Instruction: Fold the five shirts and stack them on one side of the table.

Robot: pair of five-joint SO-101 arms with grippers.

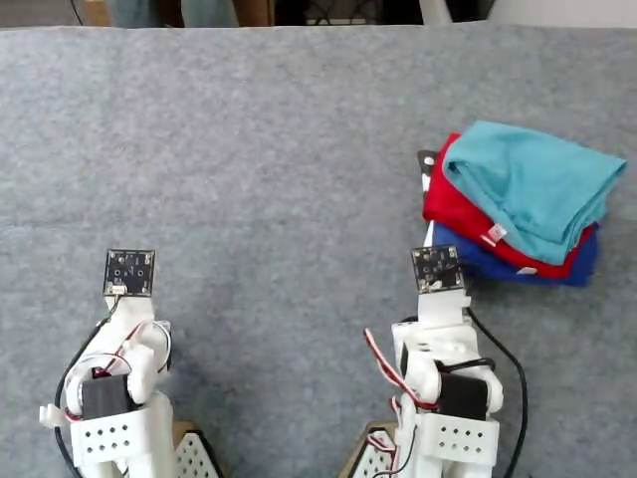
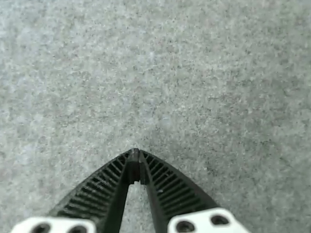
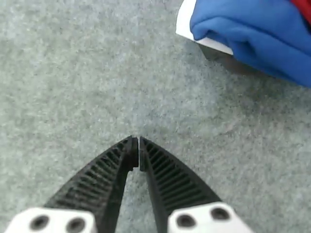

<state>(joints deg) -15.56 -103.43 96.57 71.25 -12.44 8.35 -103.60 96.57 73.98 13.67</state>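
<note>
Grey felt-like cloth point(image 1: 279, 149) covers the bench from its near side to its far edge, and both arms stand at the near side. From the left wrist view, the left gripper point(image 2: 135, 154) points down at plain grey cloth, its black ribbed jaws closed tip to tip. The right gripper point(image 3: 135, 141) is closed the same way, hanging just above the cloth.

Just beyond the right gripper's tips, but apart from them, lies the rounded fold of a blue shirt point(image 3: 252, 36) with a thin white edge point(image 3: 187, 24) showing beneath it. From above, this is the bottom of a stack on the right side of the bench, near its right edge. A loosely folded teal shirt point(image 1: 532, 184) lies on top. Under it is a red shirt point(image 1: 456, 211) with a small white tag point(image 1: 495, 234), then the blue shirt. A small dark piece point(image 1: 426, 159) pokes out at the stack's far corner on the side facing the middle of the bench. I cannot tell whether the white edge and the dark piece are shirts.

The stack's near corner sits just beside the square camera board point(image 1: 438, 269) on the right arm point(image 1: 443, 388), so that arm has cloth close on its outer side. A broad stretch of grey cloth runs ahead of the left arm point(image 1: 119, 398) and across the middle to the far edge.
</note>
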